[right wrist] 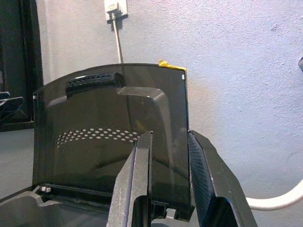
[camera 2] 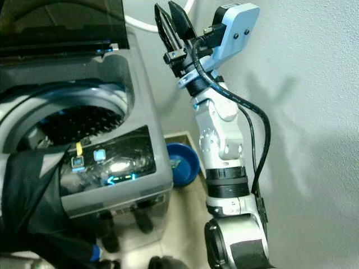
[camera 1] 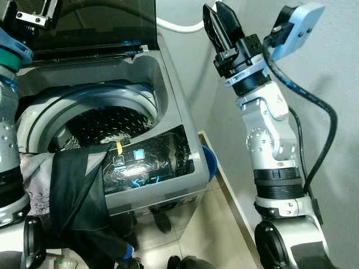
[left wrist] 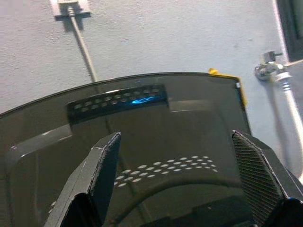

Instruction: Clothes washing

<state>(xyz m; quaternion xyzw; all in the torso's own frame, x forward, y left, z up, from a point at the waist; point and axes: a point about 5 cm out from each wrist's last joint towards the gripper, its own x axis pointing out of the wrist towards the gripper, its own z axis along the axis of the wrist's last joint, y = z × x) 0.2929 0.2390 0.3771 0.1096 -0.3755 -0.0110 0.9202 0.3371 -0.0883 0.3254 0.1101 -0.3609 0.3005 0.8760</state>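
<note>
Right gripper is raised beside the wall, past the rear right corner of the washing machine; its two black fingers stand nearly together with only a narrow gap, and in the right wrist view the edge of the raised smoked lid shows through that gap, though whether the fingers press on it I cannot tell; left gripper faces the same lid from the front, its fingers spread wide and holding nothing; the lid stands upright at the back of the machine, hinged open, with a yellow tag at its top corner; the drum lies exposed beneath, dark and perforated; a dark garment hangs over the front left rim of the machine, partly inside the drum and partly down the front panel, touching neither gripper; the control panel at the front edge glows with blue lights; a white hose runs along the wall behind the machine; a blue basin sits on the floor beside the machine's right side.
</note>
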